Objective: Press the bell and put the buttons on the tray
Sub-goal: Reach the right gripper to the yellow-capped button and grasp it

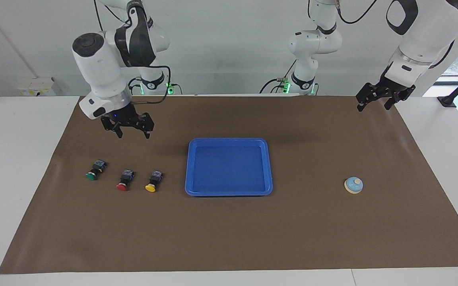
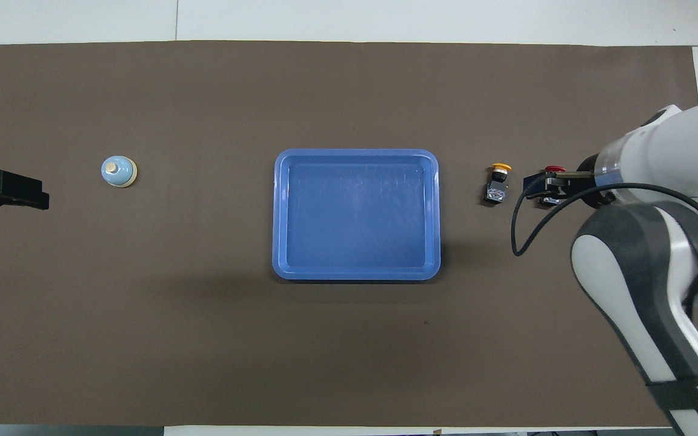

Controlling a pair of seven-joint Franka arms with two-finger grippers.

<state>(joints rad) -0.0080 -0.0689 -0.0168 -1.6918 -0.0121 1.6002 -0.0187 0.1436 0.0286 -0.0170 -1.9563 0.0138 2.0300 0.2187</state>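
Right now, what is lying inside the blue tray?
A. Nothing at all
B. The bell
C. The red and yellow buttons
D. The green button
A. The tray shows only its bare blue floor; the green button, red button and yellow button lie in a row on the mat beside it toward the right arm's end, and the bell stands on the mat toward the left arm's end.

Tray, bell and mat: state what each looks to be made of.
Tray: likely moulded plastic, uniform bright blue, rounded corners, a faint sheen on its floor.
Bell: pale blue dome on a cream rim with a cream knob; painted metal or plastic, cannot tell.
Mat: thin matte brown sheet, perhaps paper or vinyl, with slight ripples near its ends.
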